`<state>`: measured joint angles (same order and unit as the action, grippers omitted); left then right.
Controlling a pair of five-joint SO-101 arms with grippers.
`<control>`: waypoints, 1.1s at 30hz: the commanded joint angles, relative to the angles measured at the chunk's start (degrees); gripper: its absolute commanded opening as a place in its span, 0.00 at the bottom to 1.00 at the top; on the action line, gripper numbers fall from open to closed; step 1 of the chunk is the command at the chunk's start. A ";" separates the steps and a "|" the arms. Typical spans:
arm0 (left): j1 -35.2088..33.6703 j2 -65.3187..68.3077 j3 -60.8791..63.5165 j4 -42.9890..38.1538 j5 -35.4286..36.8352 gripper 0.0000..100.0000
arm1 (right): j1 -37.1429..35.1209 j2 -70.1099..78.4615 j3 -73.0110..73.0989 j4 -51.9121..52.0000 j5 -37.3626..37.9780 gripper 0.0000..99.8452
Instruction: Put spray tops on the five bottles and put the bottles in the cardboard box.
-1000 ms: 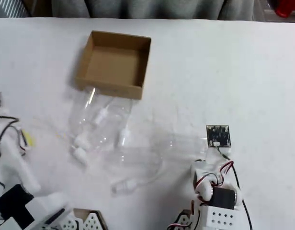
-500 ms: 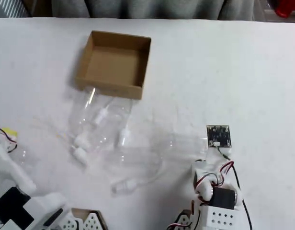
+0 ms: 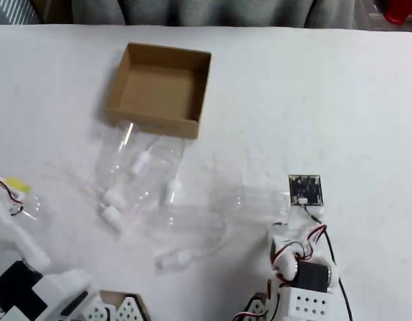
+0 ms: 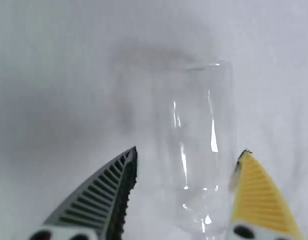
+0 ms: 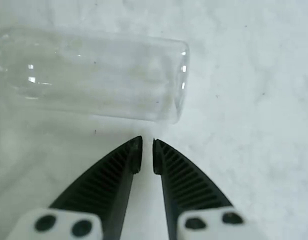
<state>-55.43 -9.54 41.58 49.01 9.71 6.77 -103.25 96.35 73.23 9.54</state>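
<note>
Left end effector (image 4: pixel 189 151) shifted, straddling clear bottle (image 4: pixel 201 110)

High view: the clear bottles (image 3: pixel 152 180) beside the cardboard box (image 3: pixel 152 124) are overlapping and blending into the white table. Their outlines are running together, so neither a count against the 5 nor which ones are carrying spray tops can be told. The bottom edge is cutting off the left arm (image 3: pixel 25 281), the right arm (image 3: pixel 299 274) and a brown item (image 3: pixel 126 306) between them.

Left wrist view: the picture's edge is cutting off the near end of the bottle (image 4: pixel 204 125) between the left gripper (image 4: pixel 189 151) fingers. Contact with the yellow finger (image 4: pixel 256 195) cannot be told.

Right wrist view: the other bottle (image 5: pixel 104 80) is running past the edge, hiding 1 end.
</note>
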 commanded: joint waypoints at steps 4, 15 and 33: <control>-0.22 -8.31 -11.16 13.19 -12.40 0.30 | 0.31 -0.04 0.44 -0.48 0.53 0.01; 3.47 -12.62 -16.00 31.30 -44.57 0.06 | 0.40 -0.04 0.44 -0.48 0.53 0.01; 8.13 -12.70 7.74 12.92 -58.99 0.02 | 0.40 -0.04 0.44 -0.48 0.53 0.01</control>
<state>-48.31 -19.56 46.86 69.76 -48.57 6.77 -103.16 96.35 73.23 9.54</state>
